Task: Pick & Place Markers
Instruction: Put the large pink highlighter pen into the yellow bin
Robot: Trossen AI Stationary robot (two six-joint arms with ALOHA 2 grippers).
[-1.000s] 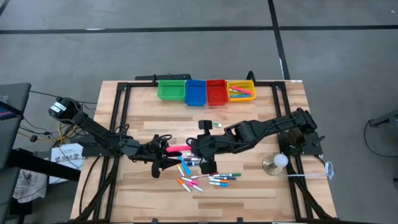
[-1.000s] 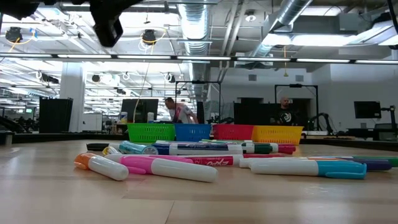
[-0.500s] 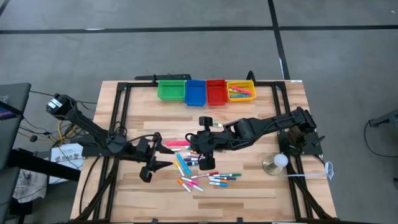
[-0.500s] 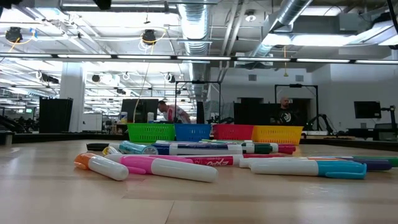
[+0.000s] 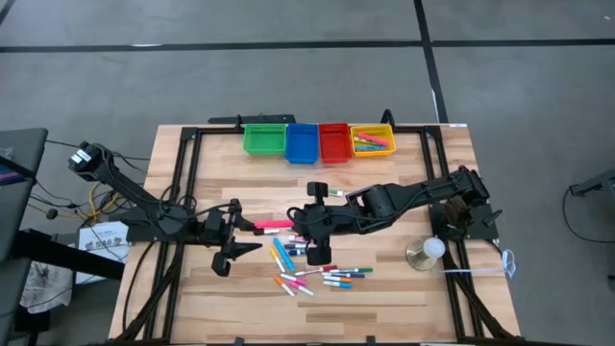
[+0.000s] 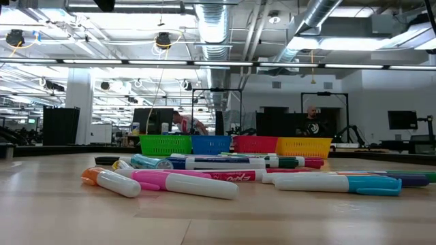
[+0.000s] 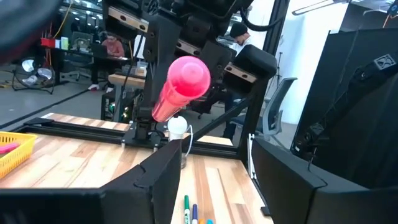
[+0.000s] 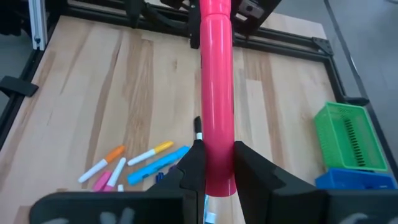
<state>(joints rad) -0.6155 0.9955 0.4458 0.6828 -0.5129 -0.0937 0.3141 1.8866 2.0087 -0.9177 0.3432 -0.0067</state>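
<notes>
High view: loose short plastic markers (image 5: 317,272) in pink, orange, blue and green lie scattered on the wooden slatted table (image 5: 404,298), between its middle and its near edge. Just beyond them, at mid-table, the right gripper (image 5: 300,225) pinches one end of a thick pink marker (image 5: 273,224), which sticks out level toward the left gripper (image 5: 242,238); that one waits just beside it, fingers spread, holding nothing. Along the far edge stand green (image 5: 263,139), blue (image 5: 302,142), red (image 5: 333,142) and yellow (image 5: 373,140) plastic bins, the yellow one holding markers.
</notes>
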